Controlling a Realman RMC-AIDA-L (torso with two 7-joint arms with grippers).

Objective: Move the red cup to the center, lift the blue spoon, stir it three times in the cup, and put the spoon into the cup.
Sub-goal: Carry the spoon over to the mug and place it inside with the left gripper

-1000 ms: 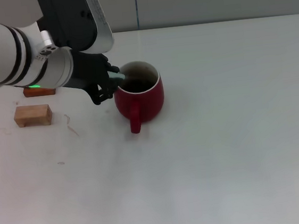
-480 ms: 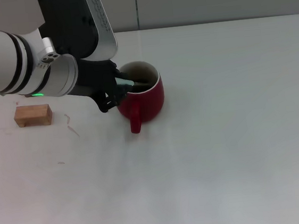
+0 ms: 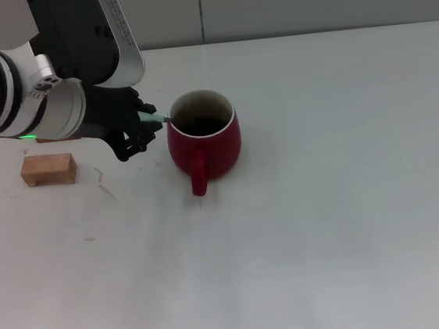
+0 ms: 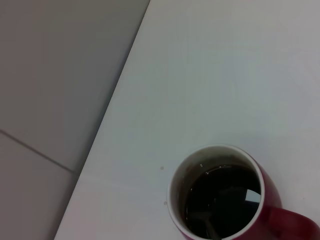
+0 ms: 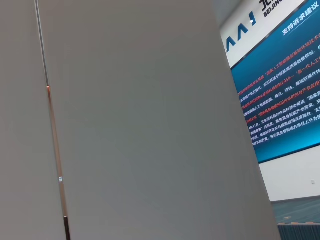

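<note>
— Since half a second ago, what moved?

— Left arm pulled back from the red cup (image 3: 204,140), away from its rim. Before, the left gripper (image 3: 139,128) was right over the cup's edge. Now it sits just beside the cup, on the side away from the open counter (image 3: 349,198).

— Where is the cup?

— Near the middle of the white counter, upright, its handle pointing toward the robot. It is dark inside, with dark liquid. The left wrist view looks down into it (image 4: 222,199).

— And the blue spoon?

— The blue spoon (image 3: 157,119) has its pale handle between the cup's rim and the gripper. Its other end goes over the rim into the cup. In the wrist view a thin grey shape shows down in the liquid.

— Are the fingers closed?

— The dark fingers (image 3: 132,139) look closed on the spoon's handle end.

— Anything else?

— A tan wooden block (image 3: 48,169) lies well apart from the cup, past the gripper.

— The right gripper?

— Not seen. Its camera shows only a wall and a blue sign.
</note>
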